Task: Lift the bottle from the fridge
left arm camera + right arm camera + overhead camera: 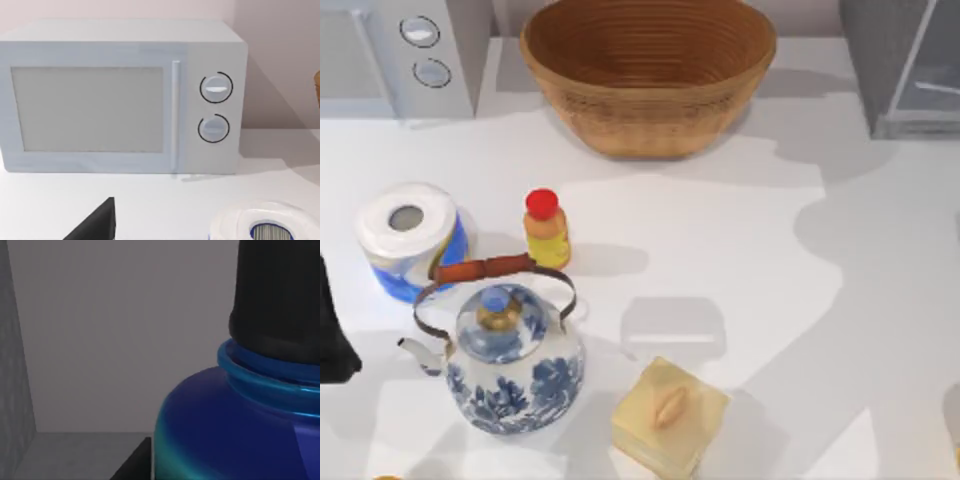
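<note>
Blue bottle with black cap, close before the right wrist camera, standing inside the fridge against its pale back wall; fridge at the bench's far right corner. Right end effector's state: cannot tell. Left arm parked at the bench's left edge, facing the white microwave and the paper roll.

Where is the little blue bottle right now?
The blue bottle is inside the fridge, which stands at the table's far right corner beside the basket. The right wrist view sees it very close, against the fridge's grey inner walls.
</note>
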`<state>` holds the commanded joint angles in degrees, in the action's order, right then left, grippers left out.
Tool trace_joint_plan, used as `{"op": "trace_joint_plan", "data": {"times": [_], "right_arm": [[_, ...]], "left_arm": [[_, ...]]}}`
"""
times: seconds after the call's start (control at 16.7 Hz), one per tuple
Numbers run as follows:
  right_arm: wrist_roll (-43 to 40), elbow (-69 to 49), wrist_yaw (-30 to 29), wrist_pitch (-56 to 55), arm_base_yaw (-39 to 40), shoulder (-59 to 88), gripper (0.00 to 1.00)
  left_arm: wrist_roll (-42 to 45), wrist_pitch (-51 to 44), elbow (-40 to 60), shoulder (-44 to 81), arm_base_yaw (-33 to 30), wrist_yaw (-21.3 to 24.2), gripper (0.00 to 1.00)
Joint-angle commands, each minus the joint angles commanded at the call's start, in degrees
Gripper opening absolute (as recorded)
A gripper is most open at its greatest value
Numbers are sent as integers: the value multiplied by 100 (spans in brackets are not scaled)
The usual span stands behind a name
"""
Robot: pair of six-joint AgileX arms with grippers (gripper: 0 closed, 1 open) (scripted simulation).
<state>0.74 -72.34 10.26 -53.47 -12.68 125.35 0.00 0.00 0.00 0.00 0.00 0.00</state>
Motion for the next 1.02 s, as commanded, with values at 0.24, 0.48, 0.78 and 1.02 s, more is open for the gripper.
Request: {"op": "trace_joint_plan", "data": {"times": [0.24, 0.48, 0.78, 1.02], "right_arm": [[3, 1129, 117, -420, -120, -597, 0], [11, 2246, 261, -881, -228, -1235, 0], [14, 2465, 301, -1020, -257, -1403, 0], [16, 2498, 272, -927, -200, -1539, 0]], "left_arm": [[0, 0, 0, 0, 0, 0, 100], [0, 0, 0, 0, 0, 0, 100], [0, 0, 0, 0, 0, 0, 100], [0, 0, 0, 0, 0, 0, 100]]}}
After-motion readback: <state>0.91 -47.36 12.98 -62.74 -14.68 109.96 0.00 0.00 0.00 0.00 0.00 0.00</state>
